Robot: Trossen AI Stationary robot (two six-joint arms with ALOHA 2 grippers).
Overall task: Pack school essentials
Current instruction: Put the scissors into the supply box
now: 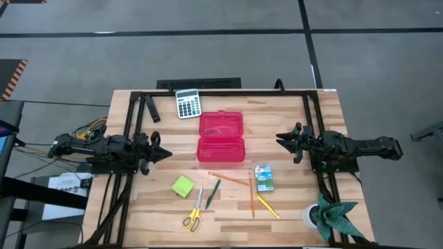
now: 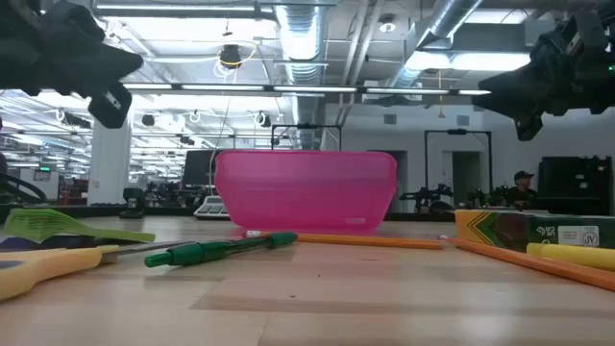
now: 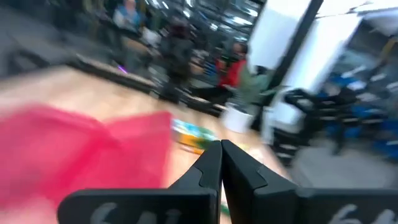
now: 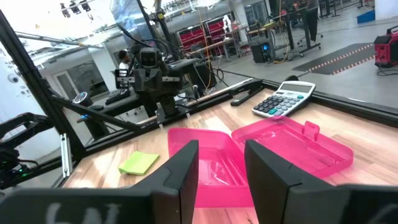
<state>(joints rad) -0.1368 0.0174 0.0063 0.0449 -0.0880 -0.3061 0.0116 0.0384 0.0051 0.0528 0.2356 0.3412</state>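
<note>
The school things lie spread on the near part of the table, none of them packed: the lime-green sticky-note pad (image 1: 183, 186) to my left, then the yellow-handled scissors (image 1: 193, 216) with the dark green pen (image 1: 212, 193) just beside them, the orange and yellow pencils (image 1: 253, 198) fanned across the boards, and the small green-blue carton (image 1: 263, 178) at their far right. Behind them, in the table's middle, the red translucent case (image 1: 221, 136) lies open, its lid flat toward the grey-white calculator (image 1: 187, 104) at the far edge. My right claw (image 1: 282, 139) hangs above the table to the right of the case, pointing at it, its fingers (image 4: 181, 172) parted with nothing between them. My left claw (image 1: 166, 153) hovers at the case's other side, its tips pressed together on nothing. On the near right corner sits a small white pot with a green plant (image 1: 333, 215).
</note>
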